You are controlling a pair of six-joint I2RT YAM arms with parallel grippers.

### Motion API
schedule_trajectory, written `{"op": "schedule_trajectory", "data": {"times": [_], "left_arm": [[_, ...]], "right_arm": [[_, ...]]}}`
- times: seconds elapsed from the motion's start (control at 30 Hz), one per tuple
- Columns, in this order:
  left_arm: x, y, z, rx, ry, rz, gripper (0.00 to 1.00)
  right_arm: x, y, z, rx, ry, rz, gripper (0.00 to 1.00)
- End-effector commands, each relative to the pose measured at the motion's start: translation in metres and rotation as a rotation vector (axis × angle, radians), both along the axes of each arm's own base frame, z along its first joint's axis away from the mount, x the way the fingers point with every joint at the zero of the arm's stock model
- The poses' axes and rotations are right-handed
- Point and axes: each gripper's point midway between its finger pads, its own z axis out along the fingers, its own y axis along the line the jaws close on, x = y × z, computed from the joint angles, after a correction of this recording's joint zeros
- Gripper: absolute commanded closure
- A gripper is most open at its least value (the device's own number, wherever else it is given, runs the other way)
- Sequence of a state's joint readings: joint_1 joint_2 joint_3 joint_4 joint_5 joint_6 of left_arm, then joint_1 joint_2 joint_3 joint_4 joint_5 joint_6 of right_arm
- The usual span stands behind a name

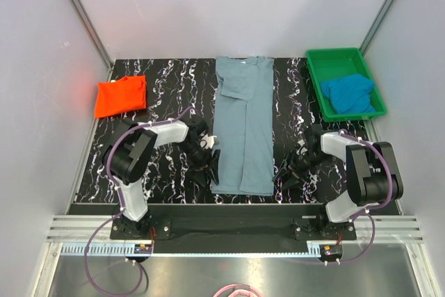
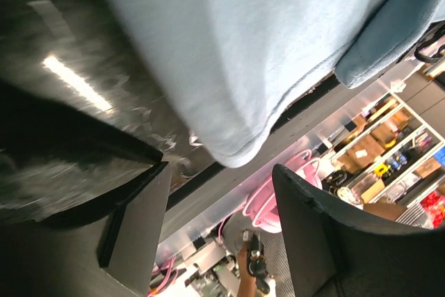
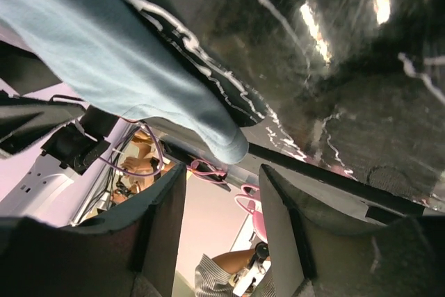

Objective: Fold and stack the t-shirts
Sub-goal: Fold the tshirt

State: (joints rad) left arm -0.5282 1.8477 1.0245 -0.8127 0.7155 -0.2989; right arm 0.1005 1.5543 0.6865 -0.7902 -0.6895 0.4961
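Your grey-blue t-shirt (image 1: 243,126) lies lengthwise, left gripper (image 1: 211,170) and right gripper (image 1: 287,174) at its 2 near corners, both part open and empty, marbled table (image 1: 170,85) open on either side

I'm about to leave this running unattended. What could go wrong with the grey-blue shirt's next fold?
The left gripper and right gripper stand open just short of the near hem of the grey-blue shirt; either could close on air. The shirt lies in layers, so pinching only the top one might pull the fold apart.
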Motion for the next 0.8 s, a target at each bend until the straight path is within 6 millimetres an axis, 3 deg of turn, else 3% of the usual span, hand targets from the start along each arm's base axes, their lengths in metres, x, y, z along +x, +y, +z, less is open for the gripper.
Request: {"op": "schedule_trajectory", "data": {"times": [0.0, 0.43, 0.6, 0.63, 0.73, 0.77], "left_arm": [[0.006, -0.016, 0.009, -0.037, -0.025, -0.015, 0.34], [0.006, -0.018, 0.000, -0.016, -0.013, -0.029, 0.37], [0.003, -0.020, 0.003, -0.039, 0.005, -0.028, 0.53], [0.001, -0.020, 0.003, -0.043, 0.009, -0.027, 0.60], [-0.002, -0.019, 0.004, -0.051, 0.014, -0.025, 0.67], [-0.002, -0.020, 0.005, -0.055, 0.015, -0.024, 0.77]], "right_arm": [[0.003, 0.003, -0.005, -0.014, 0.010, 0.011, 0.47], [0.007, 0.031, -0.014, 0.002, 0.035, 0.099, 0.54], [-0.001, 0.036, -0.012, 0.017, 0.054, 0.116, 0.66], [-0.003, 0.036, -0.012, 0.018, 0.057, 0.115, 0.67], [-0.009, 0.036, -0.009, 0.023, 0.055, 0.122, 0.74], [-0.010, 0.036, -0.009, 0.024, 0.056, 0.120, 0.75]]}}
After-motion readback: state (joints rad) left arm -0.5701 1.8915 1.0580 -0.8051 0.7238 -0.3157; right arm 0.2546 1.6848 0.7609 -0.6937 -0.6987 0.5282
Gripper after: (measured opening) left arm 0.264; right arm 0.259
